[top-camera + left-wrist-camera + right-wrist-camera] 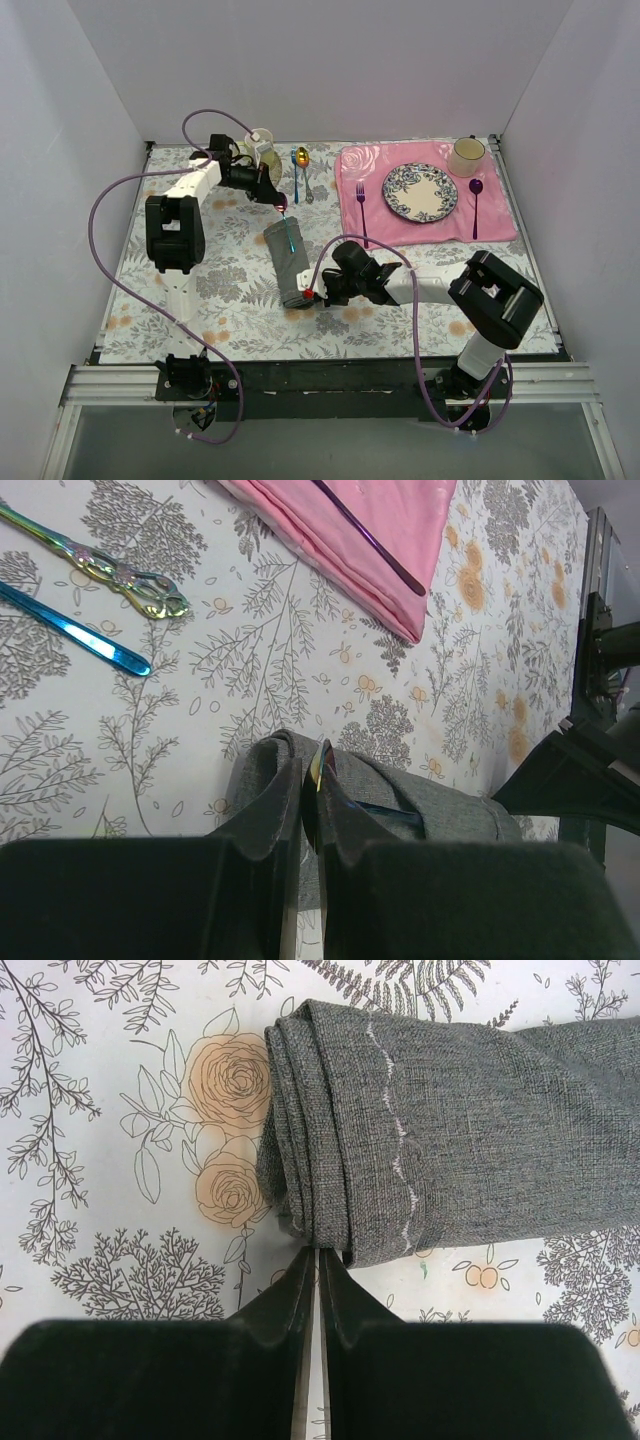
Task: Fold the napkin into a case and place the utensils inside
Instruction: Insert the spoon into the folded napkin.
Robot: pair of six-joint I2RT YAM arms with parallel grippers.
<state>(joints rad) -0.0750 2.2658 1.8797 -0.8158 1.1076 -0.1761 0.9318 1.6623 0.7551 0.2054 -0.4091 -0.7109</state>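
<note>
The dark grey napkin (285, 262) lies folded into a long narrow case on the floral tablecloth. My left gripper (281, 205) hovers over its far end, shut on the shiny bowl of a small spoon (319, 763). The spoon's bluish handle (291, 235) runs down into the napkin's (440, 805) open end. My right gripper (309, 293) is at the near end, its jaws almost together and pinching the lower edge of the stacked folds (317, 1255) of the napkin (450, 1130). A small fork (307, 187) lies on the cloth beyond the napkin (120, 577).
Beside the fork lies an ornate-handled spoon (299, 160) with a gold bowl. At the right, a pink placemat (500, 225) carries a patterned plate (419, 192), a purple fork (362, 215), a purple spoon (476, 200) and a cup (466, 155). A small cup (262, 140) stands behind my left arm.
</note>
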